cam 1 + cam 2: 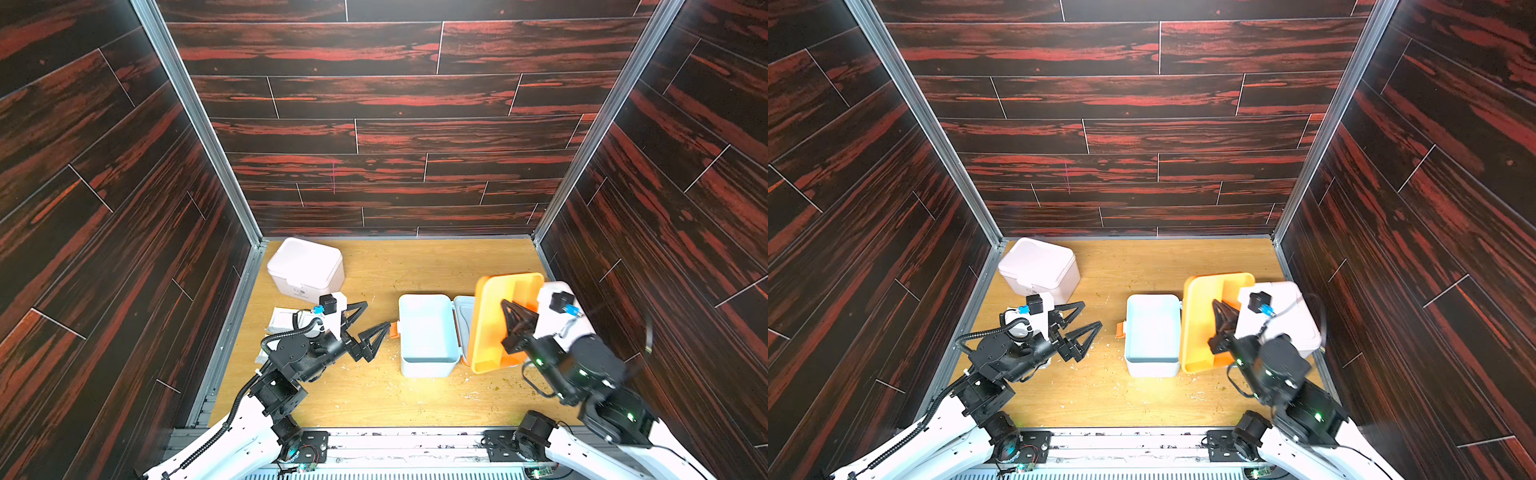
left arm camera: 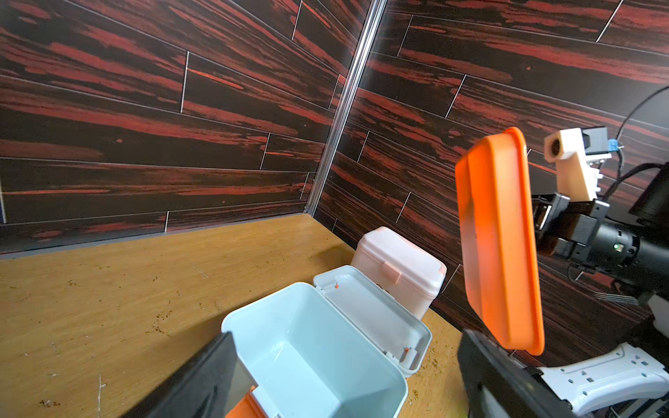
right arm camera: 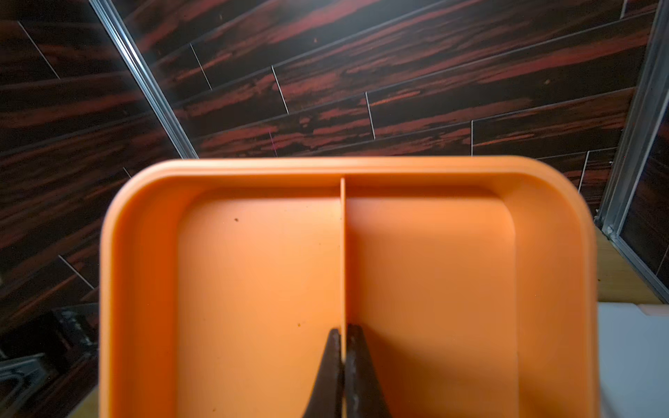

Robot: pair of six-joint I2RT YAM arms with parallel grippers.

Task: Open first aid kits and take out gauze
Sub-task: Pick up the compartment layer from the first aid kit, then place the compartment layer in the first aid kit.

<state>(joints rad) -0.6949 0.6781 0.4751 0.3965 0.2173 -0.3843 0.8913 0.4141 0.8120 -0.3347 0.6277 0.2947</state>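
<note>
The pale blue first aid kit (image 1: 428, 332) (image 1: 1152, 332) (image 2: 318, 354) lies open mid-table, its inside bare. An orange divided tray (image 1: 498, 316) (image 1: 1204, 324) (image 2: 499, 246) (image 3: 253, 289) hangs tilted on edge over the kit's flipped-back lid (image 1: 463, 316). My right gripper (image 1: 505, 304) (image 1: 1216, 304) (image 3: 343, 331) is shut on the tray's centre divider. My left gripper (image 1: 377, 314) (image 1: 1091, 314) (image 2: 347, 334) stands open beside the kit's orange latch (image 1: 394, 328), holding nothing. White gauze packets (image 1: 284, 320) lie on the table under my left wrist, partly hidden.
A closed white kit (image 1: 305, 266) (image 1: 1038, 266) stands in the back left corner. Another closed pinkish-white kit (image 1: 1283, 307) (image 2: 398, 267) sits at the right wall behind the tray, under my right arm. Crumbs dot the wooden table (image 1: 374, 395).
</note>
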